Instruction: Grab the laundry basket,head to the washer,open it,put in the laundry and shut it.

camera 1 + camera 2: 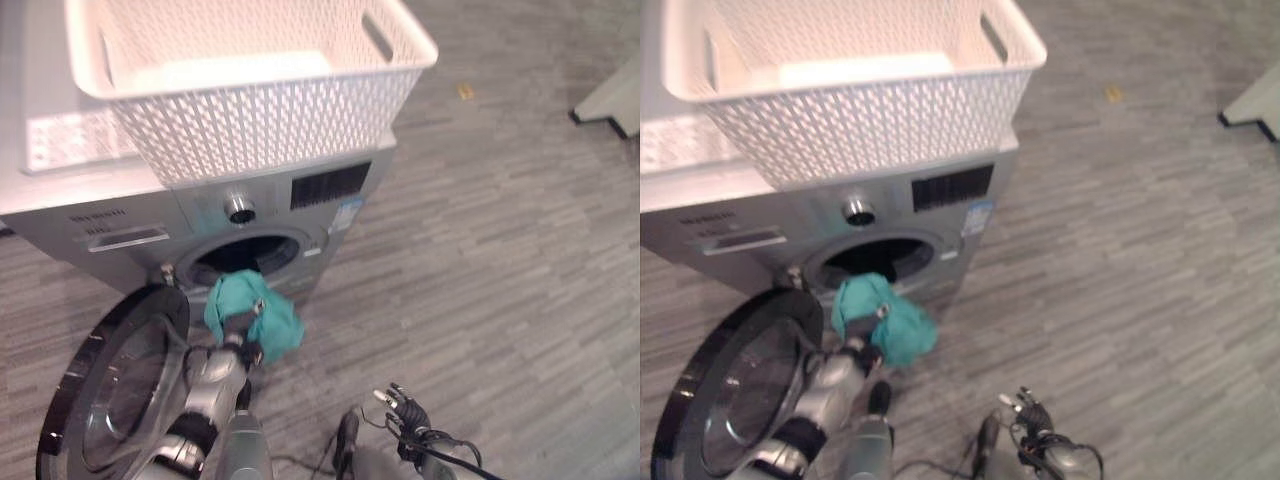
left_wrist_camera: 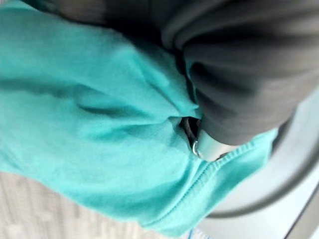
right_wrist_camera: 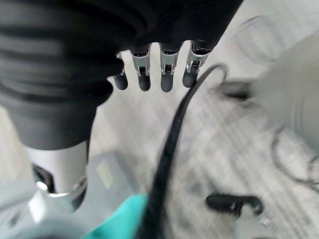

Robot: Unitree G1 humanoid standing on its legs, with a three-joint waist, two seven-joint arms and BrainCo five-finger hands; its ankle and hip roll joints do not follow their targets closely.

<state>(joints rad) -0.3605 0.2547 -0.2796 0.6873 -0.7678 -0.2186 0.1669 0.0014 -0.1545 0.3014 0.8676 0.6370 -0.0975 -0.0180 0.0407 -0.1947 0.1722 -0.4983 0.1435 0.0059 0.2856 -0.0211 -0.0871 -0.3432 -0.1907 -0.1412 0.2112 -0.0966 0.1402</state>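
A white perforated laundry basket [image 1: 250,130] stands on top of the grey front-loading washer [image 1: 100,215]. The washer's round door [image 1: 110,390] hangs open toward the lower left, and the dark drum opening [image 1: 240,258] is exposed. My left hand [image 1: 243,340] is shut on a teal garment [image 1: 265,315], held just in front of and below the opening. In the left wrist view the teal garment [image 2: 99,124] fills much of the picture and leaves the hand in plain sight. My right hand [image 1: 405,410] hangs low near the floor to the right, its fingers [image 3: 144,74] relaxed and holding nothing.
Grey wood-pattern floor stretches to the right of the washer. The base of a white piece of furniture [image 1: 610,100] stands at the far right edge. A small yellow scrap [image 1: 465,92] lies on the floor behind the washer's right side.
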